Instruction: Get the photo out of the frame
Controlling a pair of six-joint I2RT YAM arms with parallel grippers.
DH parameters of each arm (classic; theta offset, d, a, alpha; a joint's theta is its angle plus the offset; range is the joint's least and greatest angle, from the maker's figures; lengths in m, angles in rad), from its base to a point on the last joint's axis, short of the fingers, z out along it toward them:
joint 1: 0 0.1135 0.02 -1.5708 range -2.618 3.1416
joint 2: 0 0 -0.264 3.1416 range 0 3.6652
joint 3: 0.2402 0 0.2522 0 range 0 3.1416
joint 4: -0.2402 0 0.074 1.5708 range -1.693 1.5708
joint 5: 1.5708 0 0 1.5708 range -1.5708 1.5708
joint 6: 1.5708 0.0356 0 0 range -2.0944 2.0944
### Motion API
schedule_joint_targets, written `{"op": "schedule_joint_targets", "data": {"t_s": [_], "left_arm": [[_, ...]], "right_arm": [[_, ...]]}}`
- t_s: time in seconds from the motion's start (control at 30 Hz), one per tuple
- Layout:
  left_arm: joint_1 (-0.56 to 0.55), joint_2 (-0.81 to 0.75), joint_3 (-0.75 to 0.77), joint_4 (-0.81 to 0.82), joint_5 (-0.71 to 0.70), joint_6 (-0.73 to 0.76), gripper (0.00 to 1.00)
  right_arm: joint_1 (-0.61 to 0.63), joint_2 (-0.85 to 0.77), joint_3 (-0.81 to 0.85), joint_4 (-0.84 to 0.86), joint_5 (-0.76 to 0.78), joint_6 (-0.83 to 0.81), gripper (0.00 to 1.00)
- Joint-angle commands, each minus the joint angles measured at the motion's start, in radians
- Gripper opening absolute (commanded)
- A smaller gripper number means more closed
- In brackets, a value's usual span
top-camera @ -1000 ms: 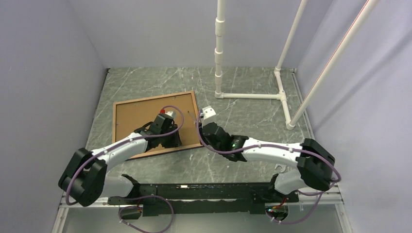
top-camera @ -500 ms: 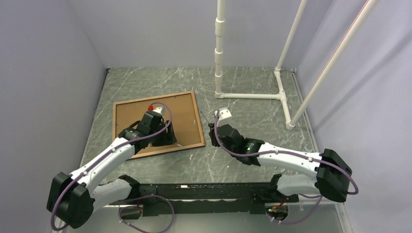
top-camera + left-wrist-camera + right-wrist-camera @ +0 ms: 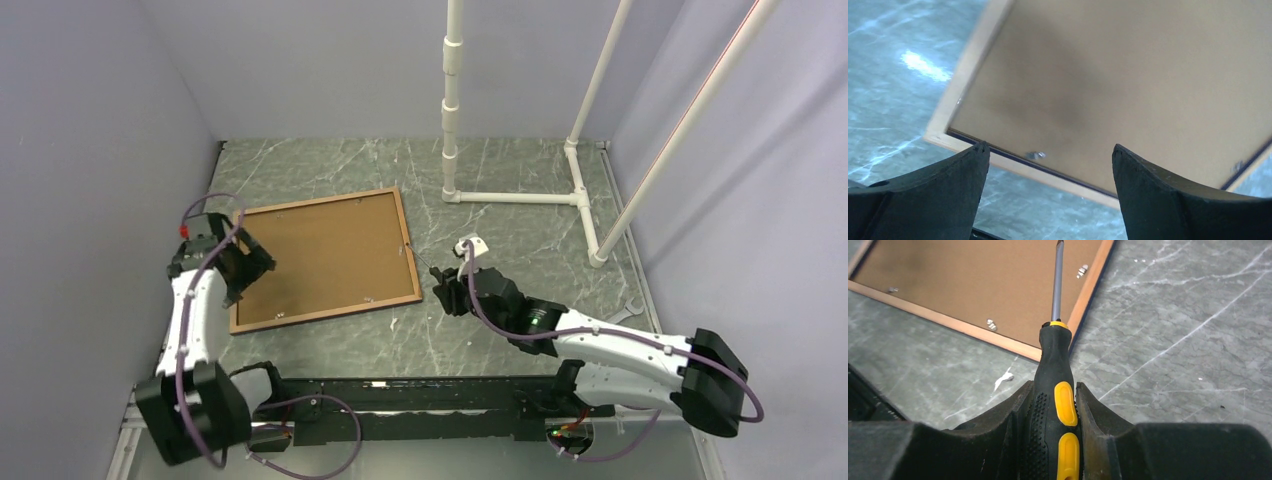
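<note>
The frame (image 3: 325, 308) lies face down on the marble table, its pale wooden rim (image 3: 973, 85) up. The photo sits inside it, and only its brown hardboard back (image 3: 325, 255) (image 3: 1128, 80) (image 3: 973, 280) shows. Small metal tabs (image 3: 991, 324) (image 3: 1036, 155) line the rim's inner edge. My left gripper (image 3: 245, 268) (image 3: 1050, 146) hovers open over the frame's left edge and holds nothing. My right gripper (image 3: 445, 290) (image 3: 1055, 385) is shut on a black-and-yellow screwdriver (image 3: 1055, 360), just off the frame's right side. The screwdriver's shaft (image 3: 1058, 280) points to the middle of the frame's right rim.
A white pipe stand (image 3: 515, 197) with an upright pipe (image 3: 452, 100) occupies the back right. A small metal tool (image 3: 625, 312) lies near the right wall. A white scrap (image 3: 1000, 380) lies on the table by the frame's corner. Grey walls close in three sides.
My left gripper left the frame's near edge, swung to the frame's left edge and opened wide. My right gripper backed off to the right, still holding the screwdriver.
</note>
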Motion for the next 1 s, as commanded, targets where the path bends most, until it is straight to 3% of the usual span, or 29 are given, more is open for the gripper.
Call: {"op": "schedule_joint_targets", "data": {"t_s": [0.0, 0.13, 0.2, 0.37, 0.67, 0.83, 0.97], "left_arm": [[0.213, 0.157, 0.044, 0.011, 0.07, 0.021, 0.94], [0.323, 0.278, 0.092, 0.041, 0.087, 0.038, 0.94], [0.328, 0.325, 0.13, 0.051, 0.021, 0.063, 0.94], [0.326, 0.43, 0.191, 0.075, 0.017, 0.18, 0.89], [0.302, 0.465, 0.104, 0.146, 0.171, 0.226, 0.77], [0.293, 0.529, 0.107, 0.142, 0.188, 0.218, 0.56], [0.274, 0.532, 0.104, 0.136, 0.152, 0.211, 0.47]], "right_arm": [[-0.003, -0.104, -0.025, 0.069, -0.049, -0.01, 0.0], [-0.003, -0.181, -0.062, 0.061, -0.042, 0.006, 0.0], [-0.004, -0.211, -0.078, 0.054, -0.031, 0.008, 0.0], [-0.007, -0.264, -0.094, 0.047, -0.036, 0.014, 0.0], [-0.01, -0.249, -0.083, 0.059, -0.129, 0.018, 0.0], [-0.012, -0.27, -0.101, 0.066, -0.129, 0.022, 0.0], [-0.012, -0.282, -0.108, 0.07, -0.11, 0.022, 0.0]]}}
